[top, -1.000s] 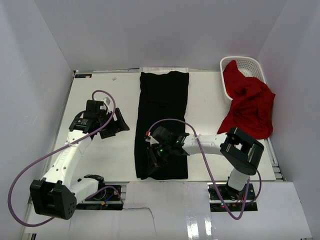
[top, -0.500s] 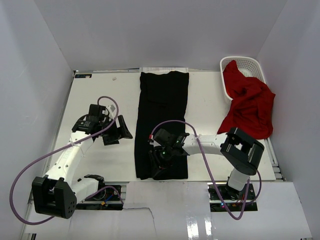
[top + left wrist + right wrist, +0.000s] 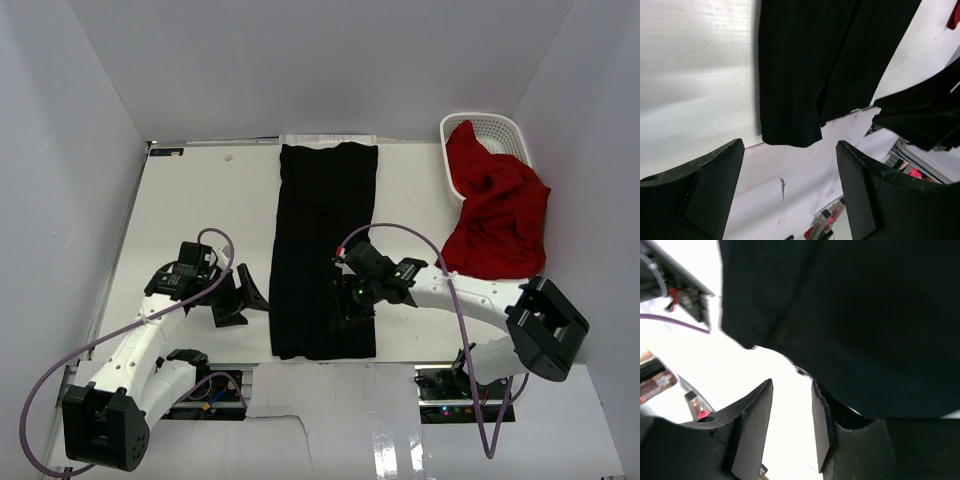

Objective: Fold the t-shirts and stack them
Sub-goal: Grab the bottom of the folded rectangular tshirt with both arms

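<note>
The black t-shirt (image 3: 325, 230) lies in a long strip down the middle of the tabletop (image 3: 200, 190). The red t-shirt (image 3: 500, 215) hangs out of the basket (image 3: 510, 128) at the far right corner. The left hand (image 3: 243, 300) beside the strip and the right hand (image 3: 345, 303) over its near end are both released and hold nothing.

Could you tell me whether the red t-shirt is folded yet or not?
Not folded: the red t-shirt lies crumpled, spilling out over the rim of the white basket.

bench (image 3: 190, 200) carrying cloth and basket | centre: black t-shirt (image 3: 325, 230) lying flat as a long strip, near to far | far right: white basket (image 3: 500, 130) sitting at the corner, red t-shirt (image 3: 500, 215) spilling out onto bench
</note>
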